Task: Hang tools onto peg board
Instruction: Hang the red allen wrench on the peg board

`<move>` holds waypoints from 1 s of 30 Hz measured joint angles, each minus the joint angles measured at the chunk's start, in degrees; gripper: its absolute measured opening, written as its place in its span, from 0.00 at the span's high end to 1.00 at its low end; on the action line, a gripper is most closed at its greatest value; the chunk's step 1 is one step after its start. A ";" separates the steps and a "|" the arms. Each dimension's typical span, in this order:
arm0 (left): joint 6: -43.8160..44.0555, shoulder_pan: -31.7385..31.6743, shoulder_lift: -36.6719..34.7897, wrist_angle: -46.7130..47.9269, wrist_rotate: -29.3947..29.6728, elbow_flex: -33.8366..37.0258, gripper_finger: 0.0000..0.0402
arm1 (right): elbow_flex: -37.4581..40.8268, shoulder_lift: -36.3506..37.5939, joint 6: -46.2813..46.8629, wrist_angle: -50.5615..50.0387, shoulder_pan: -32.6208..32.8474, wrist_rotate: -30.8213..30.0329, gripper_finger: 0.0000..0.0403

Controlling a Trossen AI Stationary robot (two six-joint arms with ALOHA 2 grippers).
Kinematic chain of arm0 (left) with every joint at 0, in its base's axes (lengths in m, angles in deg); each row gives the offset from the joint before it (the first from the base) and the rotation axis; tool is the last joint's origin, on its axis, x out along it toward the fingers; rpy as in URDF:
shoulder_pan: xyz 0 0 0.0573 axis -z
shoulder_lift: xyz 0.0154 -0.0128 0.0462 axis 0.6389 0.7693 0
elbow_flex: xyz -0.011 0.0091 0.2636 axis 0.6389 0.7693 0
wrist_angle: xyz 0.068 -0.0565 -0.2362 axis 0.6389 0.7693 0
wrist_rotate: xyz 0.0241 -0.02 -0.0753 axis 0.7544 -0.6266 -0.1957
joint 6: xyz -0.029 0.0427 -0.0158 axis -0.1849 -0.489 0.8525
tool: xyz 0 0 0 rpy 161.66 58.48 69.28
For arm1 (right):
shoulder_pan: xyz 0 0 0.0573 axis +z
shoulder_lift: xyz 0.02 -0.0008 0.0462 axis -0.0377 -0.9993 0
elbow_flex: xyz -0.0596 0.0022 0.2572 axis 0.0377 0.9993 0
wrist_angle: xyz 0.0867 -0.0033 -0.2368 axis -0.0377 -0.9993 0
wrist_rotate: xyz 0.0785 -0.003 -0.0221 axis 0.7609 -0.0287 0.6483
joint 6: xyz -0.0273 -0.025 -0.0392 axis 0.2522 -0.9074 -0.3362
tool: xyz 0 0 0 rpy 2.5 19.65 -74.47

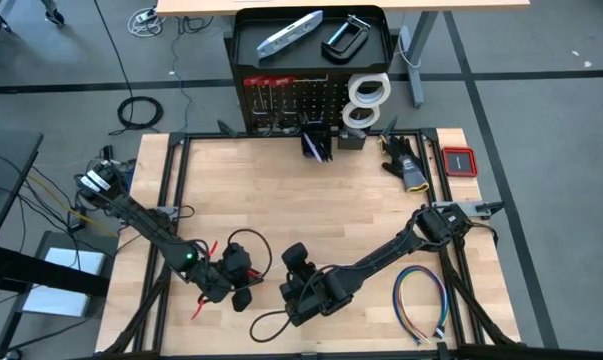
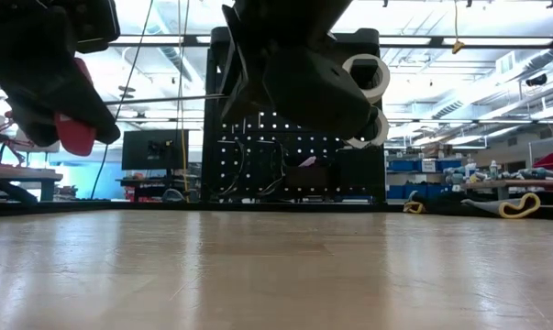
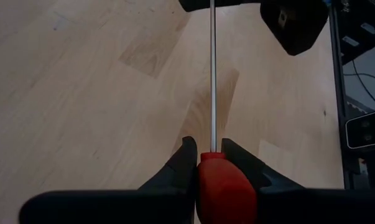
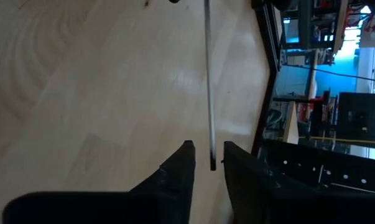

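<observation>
**Screwdriver passing between the two grippers**

High view: both arms are meeting near the table's [image 1: 311, 200] six o'clock edge. The left gripper [image 1: 243, 272] is sitting at about seven o'clock, the right gripper [image 1: 293, 268] just beside it. The peg board [image 1: 281, 98] is standing at twelve o'clock, with a silver bar-shaped tool [image 1: 289, 33] and black C-clamp [image 1: 345, 38] on its top and white tape rolls [image 1: 367, 90] hanging.

Low view: the red-handled screwdriver [image 2: 72, 131] is hanging above the wood, its shaft running level toward the other gripper.

Left wrist view: the left gripper's [image 3: 209, 155] jaws are clamping the red handle [image 3: 223, 190], so the shaft [image 3: 212, 74] is pointing straight out, likely offered for a handover.

Right wrist view: the right gripper's [image 4: 209, 155] jaws are standing slightly apart around the shaft tip [image 4: 212, 163]; whether they are already pinching it, I cannot tell.
</observation>
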 joint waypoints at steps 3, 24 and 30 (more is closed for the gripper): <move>-0.04 0.00 0.00 -0.02 0.00 0.00 0.86 | 0.00 0.00 0.00 0.05 0.00 0.18 0.82; -3.50 -0.09 -0.13 -1.16 1.85 0.02 0.75 | 0.00 0.00 0.60 1.68 0.00 3.85 0.98; -15.99 -0.33 -8.05 3.00 0.90 -1.19 0.69 | 0.00 0.06 -2.87 1.29 0.22 3.44 0.98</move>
